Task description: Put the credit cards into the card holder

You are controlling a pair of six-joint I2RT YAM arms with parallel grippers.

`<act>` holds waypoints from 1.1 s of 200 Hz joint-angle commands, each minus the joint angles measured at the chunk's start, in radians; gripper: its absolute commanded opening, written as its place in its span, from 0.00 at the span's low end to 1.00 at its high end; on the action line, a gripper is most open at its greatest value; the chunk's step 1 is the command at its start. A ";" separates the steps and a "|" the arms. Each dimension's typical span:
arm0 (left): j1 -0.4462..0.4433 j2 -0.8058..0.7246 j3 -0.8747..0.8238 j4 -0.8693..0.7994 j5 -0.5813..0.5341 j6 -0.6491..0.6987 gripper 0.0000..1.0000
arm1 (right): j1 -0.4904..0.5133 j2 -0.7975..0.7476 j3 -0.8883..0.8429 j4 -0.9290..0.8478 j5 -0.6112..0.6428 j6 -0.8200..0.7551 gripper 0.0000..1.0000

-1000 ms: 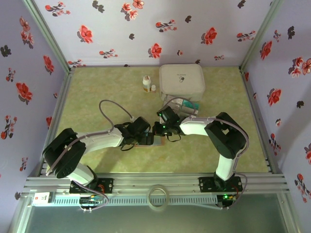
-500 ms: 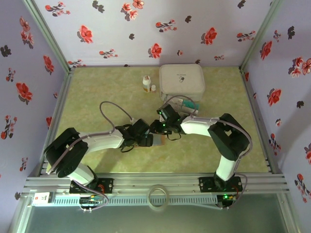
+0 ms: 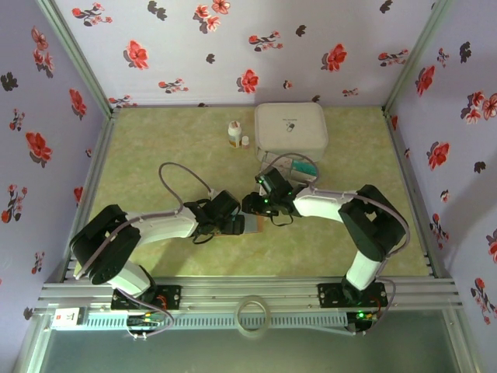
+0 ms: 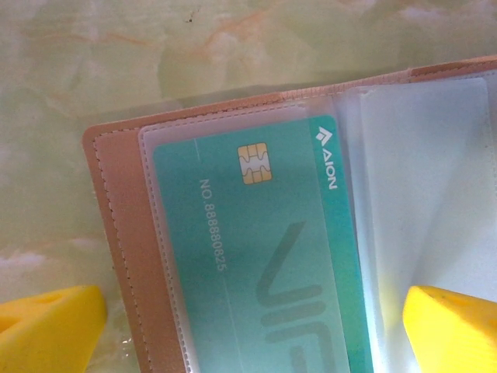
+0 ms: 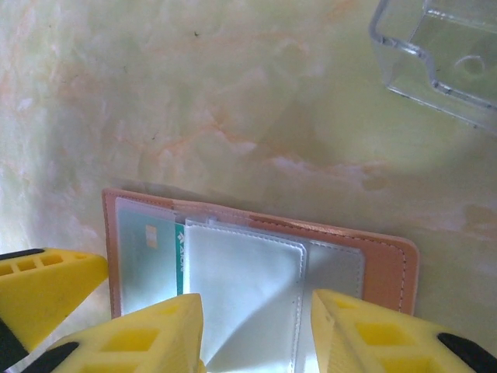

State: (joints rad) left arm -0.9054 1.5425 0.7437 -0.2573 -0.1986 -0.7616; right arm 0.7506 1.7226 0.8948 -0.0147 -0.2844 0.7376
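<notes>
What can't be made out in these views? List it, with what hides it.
- Left wrist: the teal chip card, sleeved in the brown leather card holder, runs off the bottom edge.
- Right wrist: clear plastic tray cut by the top corner.
- Top external: loose cards too small to count.

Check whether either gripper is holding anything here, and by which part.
Nothing looks held. The left gripper straddles the open card holder, fingers wide apart; the right gripper hangs over its clear sleeves, fingers parted, gripping nothing.

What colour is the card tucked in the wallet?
The card is teal, with a gold chip; clearest in the left wrist view.
</notes>
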 commanded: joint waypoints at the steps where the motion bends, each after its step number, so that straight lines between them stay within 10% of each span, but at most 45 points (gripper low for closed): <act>1: -0.003 0.005 -0.033 -0.011 -0.009 -0.018 1.00 | -0.006 0.034 -0.012 0.030 0.006 0.019 0.41; 220: -0.003 -0.030 -0.061 -0.026 -0.048 -0.027 1.00 | -0.003 0.027 -0.023 0.096 -0.054 0.071 0.41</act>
State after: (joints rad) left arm -0.9054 1.5116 0.7040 -0.2119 -0.2020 -0.7662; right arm 0.7506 1.7657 0.8932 0.0822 -0.3408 0.7975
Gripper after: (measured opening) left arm 0.997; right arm 0.405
